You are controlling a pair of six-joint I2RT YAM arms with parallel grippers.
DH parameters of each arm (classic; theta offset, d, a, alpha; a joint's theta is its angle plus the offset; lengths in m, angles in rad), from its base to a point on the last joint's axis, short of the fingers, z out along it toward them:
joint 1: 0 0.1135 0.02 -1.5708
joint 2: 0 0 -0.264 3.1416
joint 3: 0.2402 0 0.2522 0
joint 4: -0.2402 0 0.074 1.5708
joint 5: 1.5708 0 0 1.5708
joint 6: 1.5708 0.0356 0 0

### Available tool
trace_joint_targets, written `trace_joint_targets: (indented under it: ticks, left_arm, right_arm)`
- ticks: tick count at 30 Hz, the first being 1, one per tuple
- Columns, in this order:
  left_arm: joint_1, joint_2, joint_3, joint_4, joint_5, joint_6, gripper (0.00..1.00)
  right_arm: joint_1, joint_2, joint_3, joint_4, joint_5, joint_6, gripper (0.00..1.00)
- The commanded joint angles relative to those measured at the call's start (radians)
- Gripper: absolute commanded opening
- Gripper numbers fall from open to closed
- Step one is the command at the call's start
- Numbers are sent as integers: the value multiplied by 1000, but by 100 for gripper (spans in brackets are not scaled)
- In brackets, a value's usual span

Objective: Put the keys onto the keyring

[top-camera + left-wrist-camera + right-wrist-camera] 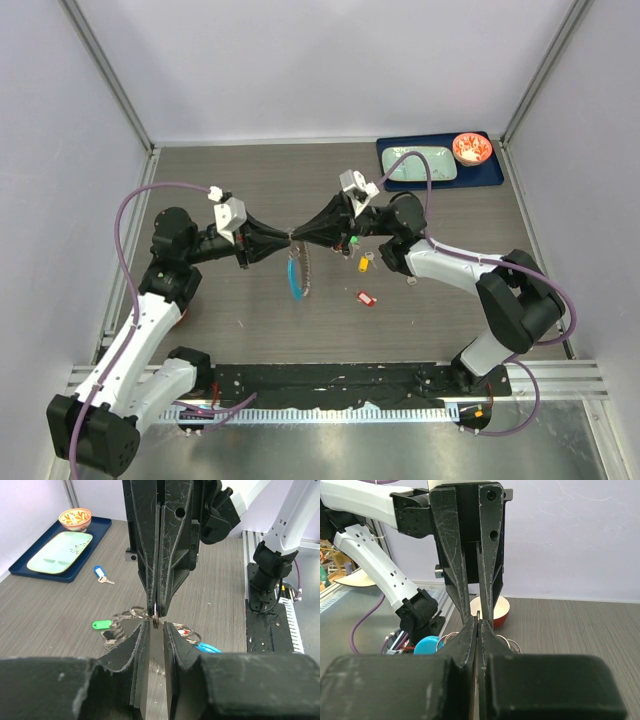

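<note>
Top external: left gripper (286, 239) and right gripper (298, 237) meet tip to tip over the table (210, 190), likely so one steadies the keyring (292, 279) while the other works its wire. Keyring trails from the tips toward the near edge: thin silvery loops, glossy blue crescent. Right jaws pinched on a thin metal sliver, seemingly the keyring. Left jaws narrow, a slit showing; can't tell if they grip. Green key (354, 240), yellow key (364, 264) and red key (366, 298) lie loose nearby, plastic-tagged, not yet threaded.
</note>
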Motion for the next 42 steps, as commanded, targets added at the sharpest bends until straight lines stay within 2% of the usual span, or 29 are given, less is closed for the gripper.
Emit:
trace_joint_targets:
  ticks: [1,6,10,13,16,17,18,19,20,22,25,28,32,35,42]
  left_arm:
    - [-8,1,25,29,25,-18,19]
    - [-9,3,26,29,28,-20,11]
    - [-12,9,28,19,25,-17,0]
    - [-18,9,54,-85,-1,49,0]
    - [-48,-14,80,-294,-112,245,0]
    - [-60,-25,85,-340,-153,293,0]
    - [-95,-32,85,-418,-196,386,0]
    - [-112,-48,86,-458,-283,422,0]
    - [-126,-54,89,-490,-316,457,0]
    - [-170,-69,83,-558,-398,523,0]
    - [-219,-83,69,-578,-436,569,0]
    - [-244,-95,66,-590,-457,600,0]
    - [-284,-124,46,-599,-495,641,0]
    - [-319,-134,31,-610,-543,660,0]
    - [-377,-163,-10,-590,-597,668,0]
  right_arm:
    - [10,-6,46,29,11,-35,1]
    - [10,-1,49,13,10,-54,1]
    - [13,-1,51,-4,10,-66,1]
    - [14,-6,56,-30,11,-74,1]
    - [14,-24,51,-118,30,-106,16]
    - [14,-32,48,-145,39,-111,26]
    - [14,-51,42,-166,60,-111,30]
    - [14,-65,19,-197,73,-101,34]
    - [13,-78,4,-208,83,-94,41]
    - [14,-131,-38,-281,120,-120,49]
    - [14,-228,-84,-494,212,-195,53]
    - [14,-318,-142,-621,289,-239,59]
    - [14,-424,-236,-705,387,-264,65]
    - [17,-498,-296,-777,470,-307,66]
    - [33,-546,-371,-801,568,-368,66]
